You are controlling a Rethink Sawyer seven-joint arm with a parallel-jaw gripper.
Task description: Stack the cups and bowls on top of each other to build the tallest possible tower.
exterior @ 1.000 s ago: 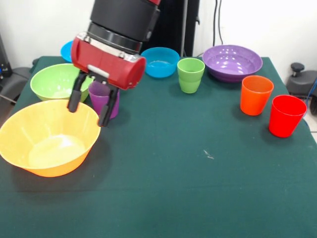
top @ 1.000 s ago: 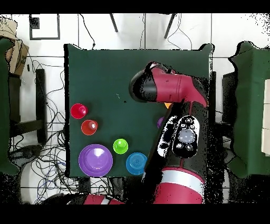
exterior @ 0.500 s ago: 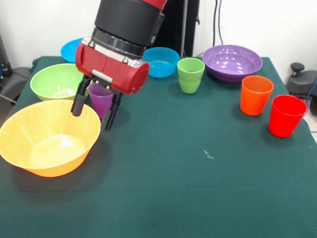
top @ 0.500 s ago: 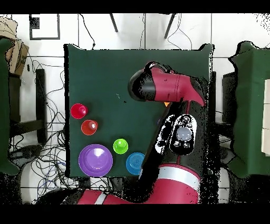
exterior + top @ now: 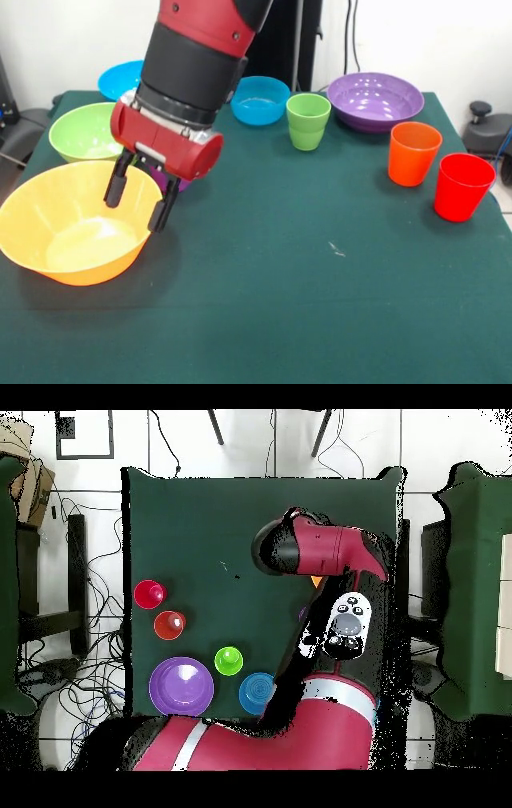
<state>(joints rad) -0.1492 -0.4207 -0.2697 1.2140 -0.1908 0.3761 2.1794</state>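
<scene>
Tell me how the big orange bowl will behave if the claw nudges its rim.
The orange bowl looks like thin glossy plastic, so probably light and apt to slide on the cloth. Its base is narrower than its flared rim, so a push up high may tip it. The open claw hangs over the rim.

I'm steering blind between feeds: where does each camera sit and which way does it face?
Front view: across the table, facing the arm; shows the gripper with open fingers over the orange bowl.
Overhead view: above, looking straight down; the arm covers that bowl.
Shared: red cup, purple bowl, with sides reversed.
</scene>
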